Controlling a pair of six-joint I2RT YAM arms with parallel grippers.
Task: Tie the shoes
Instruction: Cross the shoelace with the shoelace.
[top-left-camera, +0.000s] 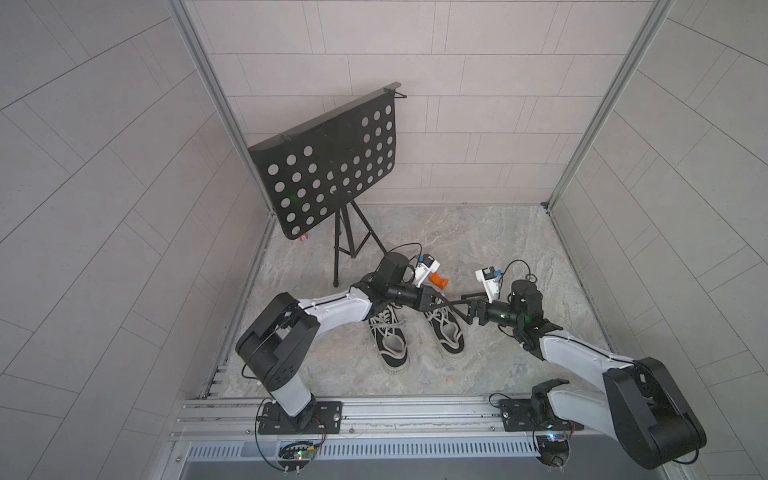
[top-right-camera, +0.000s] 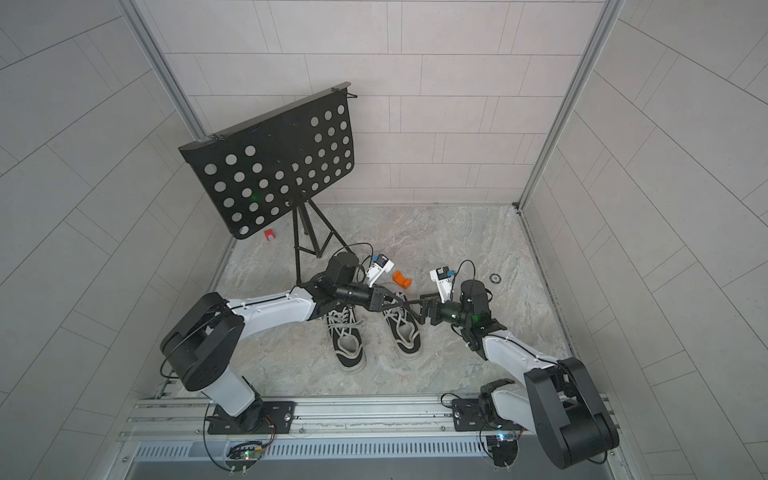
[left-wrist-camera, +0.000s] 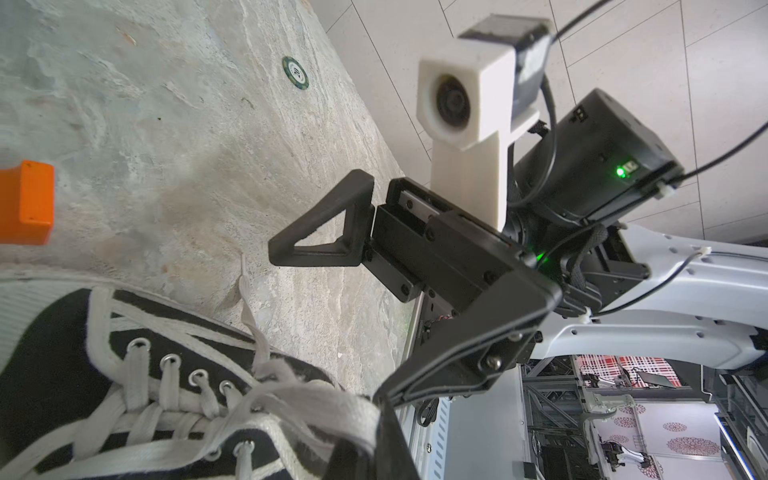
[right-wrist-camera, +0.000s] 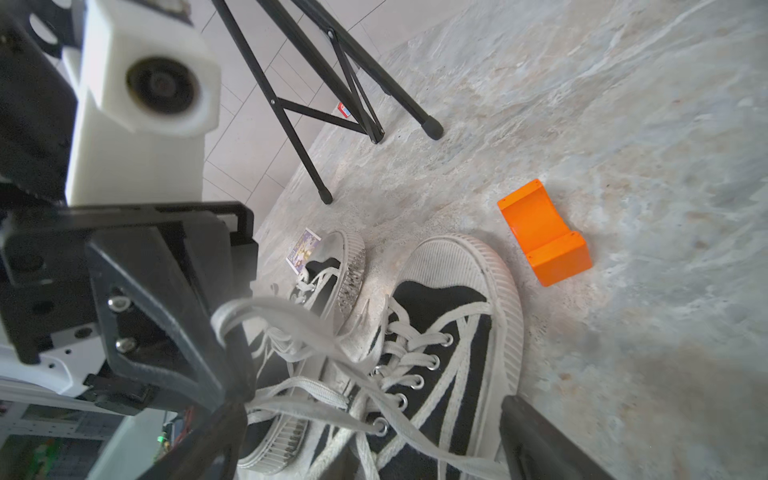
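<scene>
your shoes stand side by side around the middle of the marbled worktop (top-left-camera: 519, 232), heels toward its near edge and toes toward its far edge. the left shoe (top-left-camera: 388, 340) and the right shoe (top-left-camera: 446, 336) sit close but apart, and their laces (left-wrist-camera: 316, 399) lie loose. your left gripper (right-wrist-camera: 239, 401) is clamped on the right shoe's laces, which run up from the eyelets to its closed tips above the tongue. your right gripper (left-wrist-camera: 326, 324) faces it from the right side with its jaws spread wide and empty. its lower finger comes close to the pinched bundle, and you cannot tell whether it touches. an orange block (right-wrist-camera: 544, 237) lies just beyond the right shoe's toe, and a small printed card (right-wrist-camera: 303, 249) lies by the left shoe's toe. a black music stand (top-left-camera: 328, 174) fills the far left corner, with a small red item (top-right-camera: 269, 235) near its foot. a round chip (left-wrist-camera: 295, 73) lies toward the right edge.
</scene>
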